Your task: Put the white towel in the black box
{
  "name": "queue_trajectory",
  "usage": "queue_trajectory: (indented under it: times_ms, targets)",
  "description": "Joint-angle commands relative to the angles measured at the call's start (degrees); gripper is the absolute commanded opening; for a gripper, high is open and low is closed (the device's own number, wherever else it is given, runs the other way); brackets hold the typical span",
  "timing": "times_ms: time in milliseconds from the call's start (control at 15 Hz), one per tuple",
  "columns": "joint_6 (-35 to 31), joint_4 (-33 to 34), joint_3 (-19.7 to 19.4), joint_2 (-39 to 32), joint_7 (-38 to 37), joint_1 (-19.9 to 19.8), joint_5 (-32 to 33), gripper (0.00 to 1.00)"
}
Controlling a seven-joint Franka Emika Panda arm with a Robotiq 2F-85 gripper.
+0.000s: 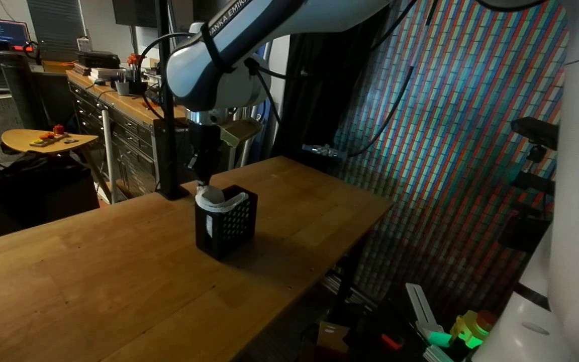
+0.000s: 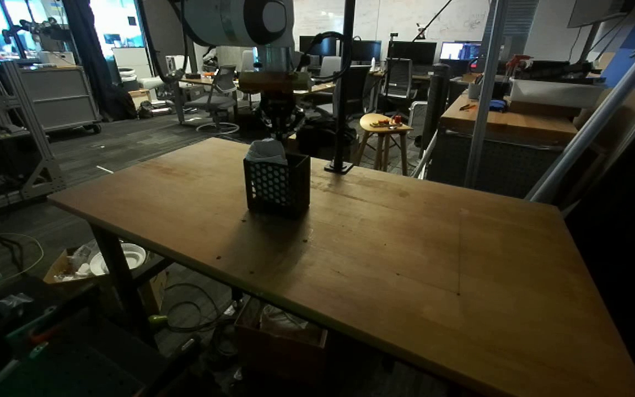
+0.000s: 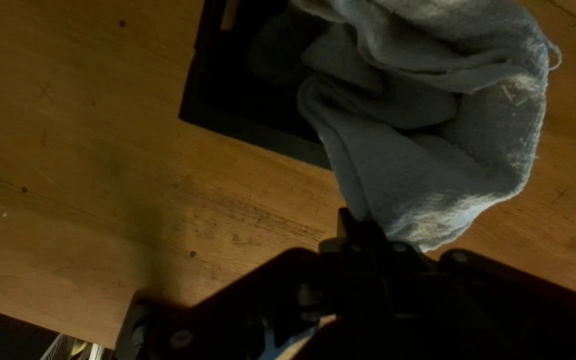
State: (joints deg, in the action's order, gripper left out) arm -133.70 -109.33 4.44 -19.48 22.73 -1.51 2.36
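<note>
The task looks nearly done but not finished. Left to right in the wrist view come the black box [image 3: 253,131], one corner of its dark inside uncovered; the hand [image 3: 360,225], its jaws pinched together on what appears to be a corner of cloth; and the white towel [image 3: 418,130], crumpled over the rest of the opening. In both exterior views a rounded fold of it stands above the rim, just below the hand, and pale patches through the box's side holes suggest that much of it is down inside. What seems left is to ease the held corner inward over the wall, let go and lift clear; the box's rim is in the way of that corner, and clinging cloth could be dragged out. Around this, left to right in an exterior view, a small stool [image 1: 18,137] carries bright toy-like pieces [image 1: 48,139], a chest of drawers [image 1: 128,133] stands behind, and a black post [image 1: 168,141] rises at the edge of the counter [image 1: 108,281], near the box and the arm [image 1: 209,65], likely the first thing to bump when leaving; a patterned backdrop [image 1: 415,176] lies beyond, on the right.
</note>
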Motion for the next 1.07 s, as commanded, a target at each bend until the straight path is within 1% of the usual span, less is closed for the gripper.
queue_trajectory:
  times_ms: [0,400,600,800,1000]
  targets:
    - [-0.7,-1.8,-0.1,2.0,-1.6,0.6,0.5,0.03]
    - [-0.3,-2.2,-0.2,2.5,-2.5,0.9,0.7,0.03]
    - [-0.2,-2.0,-0.3,2.7,-2.8,0.9,0.8,0.02]
    - [0.0,-1.8,-0.4,2.8,-2.9,1.0,0.9,0.04]
    - [0.0,-1.8,-0.4,3.1,-3.2,1.0,0.9,0.03]
